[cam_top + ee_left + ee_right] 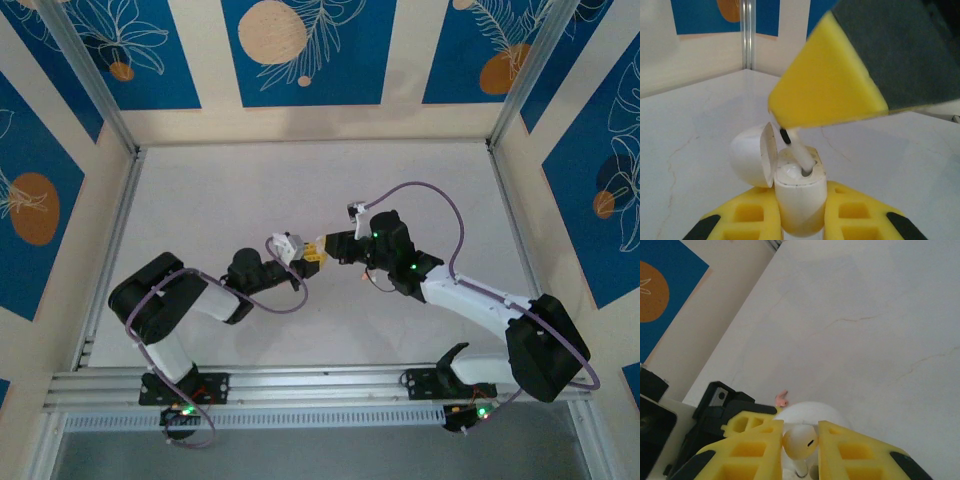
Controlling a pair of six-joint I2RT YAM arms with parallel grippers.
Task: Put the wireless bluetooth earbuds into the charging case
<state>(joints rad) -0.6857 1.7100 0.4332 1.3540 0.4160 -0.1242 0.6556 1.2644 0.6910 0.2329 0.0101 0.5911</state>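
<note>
My left gripper (800,220) is shut on the charging case (799,197), a white rounded case held upright with its hinged lid (747,155) swung open to the left. My right gripper (801,444) is shut on one of the wireless bluetooth earbuds (801,441), a white bud gripped by its head. In the left wrist view that earbud's stem (801,154) slants down into the case's right well, under the right gripper's yellow finger (825,85). Another white bud seems to sit in the left well (788,173). From above, the two grippers (290,250) (320,249) meet mid-table.
A small pink piece (782,398) lies on the white table (865,315) just beyond the case. The left arm's black wrist (715,410) is close on the right gripper's left. Aluminium rails (110,250) and patterned walls border the table.
</note>
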